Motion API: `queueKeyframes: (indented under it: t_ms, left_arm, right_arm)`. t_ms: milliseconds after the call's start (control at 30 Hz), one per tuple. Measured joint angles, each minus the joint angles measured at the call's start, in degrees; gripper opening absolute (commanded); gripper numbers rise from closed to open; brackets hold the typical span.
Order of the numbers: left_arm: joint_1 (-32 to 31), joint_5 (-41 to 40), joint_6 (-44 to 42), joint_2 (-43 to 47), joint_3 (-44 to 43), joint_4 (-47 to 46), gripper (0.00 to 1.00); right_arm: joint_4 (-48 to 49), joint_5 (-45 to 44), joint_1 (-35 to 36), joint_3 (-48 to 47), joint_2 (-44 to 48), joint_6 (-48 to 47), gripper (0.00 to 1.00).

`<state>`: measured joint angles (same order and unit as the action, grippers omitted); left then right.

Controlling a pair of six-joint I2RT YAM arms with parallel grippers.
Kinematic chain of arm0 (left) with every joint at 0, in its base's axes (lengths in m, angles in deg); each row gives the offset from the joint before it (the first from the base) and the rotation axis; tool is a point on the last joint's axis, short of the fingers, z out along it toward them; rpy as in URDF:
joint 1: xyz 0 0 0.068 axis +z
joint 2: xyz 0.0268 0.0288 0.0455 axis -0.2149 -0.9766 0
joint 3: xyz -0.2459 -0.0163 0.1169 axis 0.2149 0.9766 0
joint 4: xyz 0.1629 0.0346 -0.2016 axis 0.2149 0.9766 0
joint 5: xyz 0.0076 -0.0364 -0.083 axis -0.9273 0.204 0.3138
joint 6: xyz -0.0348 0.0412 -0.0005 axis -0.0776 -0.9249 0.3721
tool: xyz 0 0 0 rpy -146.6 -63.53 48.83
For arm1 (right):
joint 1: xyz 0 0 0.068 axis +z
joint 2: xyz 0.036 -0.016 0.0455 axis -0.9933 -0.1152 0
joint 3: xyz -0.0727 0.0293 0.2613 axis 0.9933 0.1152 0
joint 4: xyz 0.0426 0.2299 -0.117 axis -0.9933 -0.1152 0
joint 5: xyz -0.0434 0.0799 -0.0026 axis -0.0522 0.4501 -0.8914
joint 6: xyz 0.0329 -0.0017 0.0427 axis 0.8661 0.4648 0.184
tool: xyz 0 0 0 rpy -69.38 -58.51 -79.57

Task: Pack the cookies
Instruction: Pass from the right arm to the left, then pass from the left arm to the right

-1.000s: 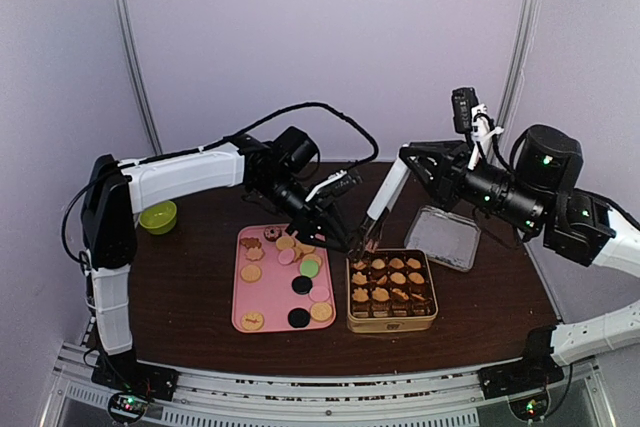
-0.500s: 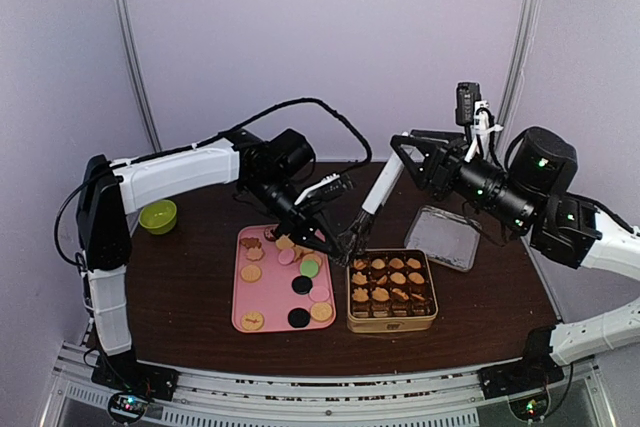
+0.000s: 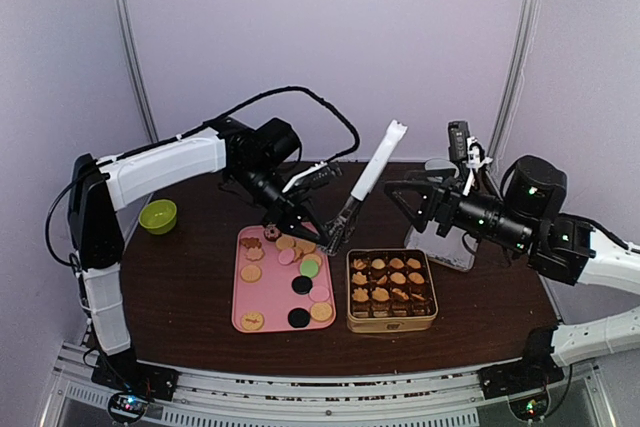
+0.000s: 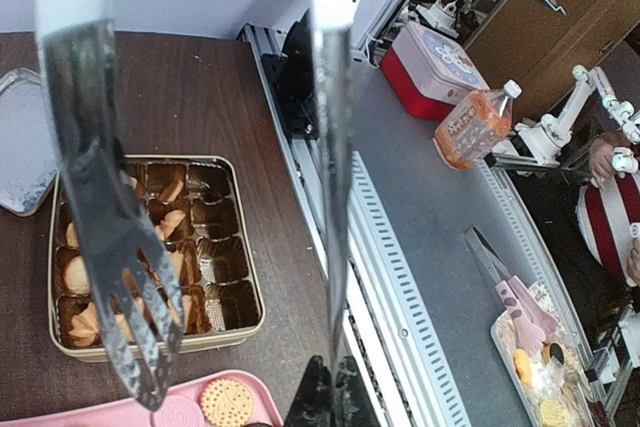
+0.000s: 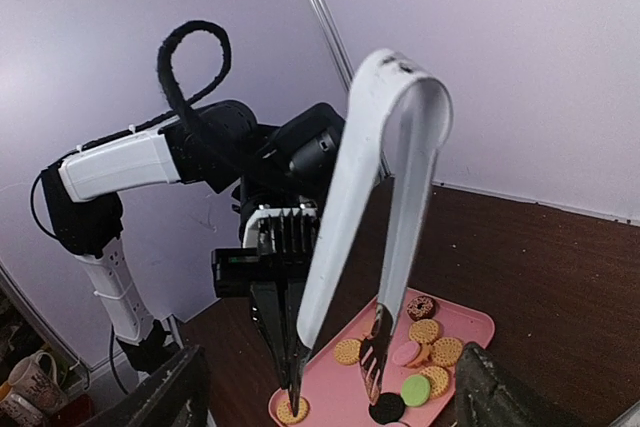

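Observation:
Several cookies point(image 3: 300, 265) lie on a pink tray point(image 3: 265, 295), and more cookies point(image 3: 390, 285) sit in the cups of a gold tin point(image 3: 392, 325). My left gripper point(image 3: 322, 231) is shut on one arm of the metal tongs point(image 3: 375, 167), low down near its tip, above the tray's far right edge. In the left wrist view that arm point(image 4: 330, 147) runs down between my fingers point(image 4: 342, 377), while the toothed arm point(image 4: 110, 227) hangs free over the tin point(image 4: 258, 297). My right gripper point(image 3: 415, 183) stands open, apart from the tongs point(image 5: 350, 187), and holds nothing.
A clear lid point(image 3: 445, 247) lies behind the tin, partly hidden by the right arm. A green bowl point(image 3: 157, 215) stands at the table's far left. The right wrist view shows the pink tray point(image 5: 486, 327) and the cookies point(image 5: 435, 352) beneath the tongs.
My right gripper opened, let go of the tongs and moved lower. My left gripper shut on the tongs' lower part and carried them left, from the tin's corner toward the tray.

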<state>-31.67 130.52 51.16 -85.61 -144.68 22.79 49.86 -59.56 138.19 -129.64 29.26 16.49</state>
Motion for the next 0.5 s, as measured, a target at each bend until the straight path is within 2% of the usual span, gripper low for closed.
queueKeyframes:
  t_ms: [233,500]
  left_arm:
    - [0.22,0.0,0.17,1.66,-0.68,0.55,0.0]
    - [0.22,-0.02,0.11,1.66,-1.55,1.92,0.0]
  right_arm:
    - [0.98,3.02,-1.84,1.27,-0.07,1.57,0.84]
    - [5.53,12.39,-2.54,-2.56,-11.45,2.89,0.78]
